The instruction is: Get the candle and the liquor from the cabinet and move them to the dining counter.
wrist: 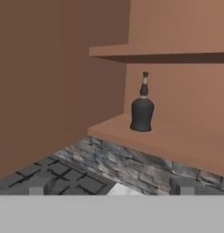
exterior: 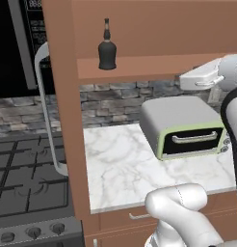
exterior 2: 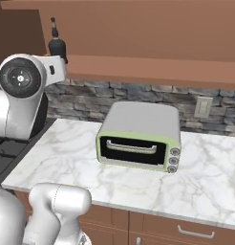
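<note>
The brown wooden cabinet (exterior: pixel 67 120) takes up the top and centre-left of the left base view, its open door standing edge-on down the middle with a long silver bar handle (exterior: pixel 46 111) on its left face, and its lower shelf (exterior: pixel 154 65) running across the upper right. Below it, in the centre of the frame, lies the marble counter (exterior: pixel 120 169) backed by a grey stone wall, and at the lower left the black stove top (exterior: pixel 29 178) sits under a dark microwave (exterior: pixel 14 43) in the upper left corner. A grey toaster oven (exterior 2: pixel 138 134) with a pale green front stands in the middle of the right base view on that counter. The liquor (exterior: pixel 107 48), a small black bell-shaped bottle with a thin neck, stands upright on the cabinet shelf at the top centre-left of the left base view; in the hand view it sits just right of centre, alone on the shelf near the inner corner. The hand (wrist: pixel 111 187) shows its two grey tips at the bottom of the hand view, spread wide apart and holding nothing, well short of the bottle. The candle is not on the visible stretch of shelf, so I cannot say where it stands. My judgement is that the liquor is yet to be fetched: reaching in, gripping it and carrying it to the dining counter all remain.
</note>
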Controlling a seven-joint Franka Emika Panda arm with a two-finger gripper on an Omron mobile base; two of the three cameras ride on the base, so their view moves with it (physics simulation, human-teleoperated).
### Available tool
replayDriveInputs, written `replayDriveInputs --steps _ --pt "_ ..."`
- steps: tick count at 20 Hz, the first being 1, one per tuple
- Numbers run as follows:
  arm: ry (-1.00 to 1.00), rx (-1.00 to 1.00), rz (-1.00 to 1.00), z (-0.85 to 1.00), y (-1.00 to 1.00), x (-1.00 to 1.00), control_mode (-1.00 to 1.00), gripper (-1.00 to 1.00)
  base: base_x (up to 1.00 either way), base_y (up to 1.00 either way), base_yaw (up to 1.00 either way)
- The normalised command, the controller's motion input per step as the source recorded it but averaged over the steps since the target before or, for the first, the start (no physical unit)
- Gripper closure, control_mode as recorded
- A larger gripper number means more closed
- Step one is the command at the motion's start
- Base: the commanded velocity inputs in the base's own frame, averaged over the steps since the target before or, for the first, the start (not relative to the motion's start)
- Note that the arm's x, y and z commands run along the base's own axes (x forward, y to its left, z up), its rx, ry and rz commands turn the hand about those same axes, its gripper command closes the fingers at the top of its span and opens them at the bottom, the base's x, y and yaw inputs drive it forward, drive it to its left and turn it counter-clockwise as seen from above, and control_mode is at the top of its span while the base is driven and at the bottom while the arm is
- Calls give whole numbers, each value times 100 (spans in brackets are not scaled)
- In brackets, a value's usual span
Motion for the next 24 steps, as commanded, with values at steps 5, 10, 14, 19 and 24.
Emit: replayDriveInputs --steps 5,10,14,19,24 --pt "0 3 0 0 0 49 -100 -100 0 0 0" --pt "-1 3 0 0 0 49 -100 -100 0 0 0" --pt "0 5 0 0 0 48 -100 -100 0 0 0" --pt "-3 6 0 9 0 36 -100 -100 0 0 0" --pt "-8 1 0 16 7 26 -100 -100 0 0 0"
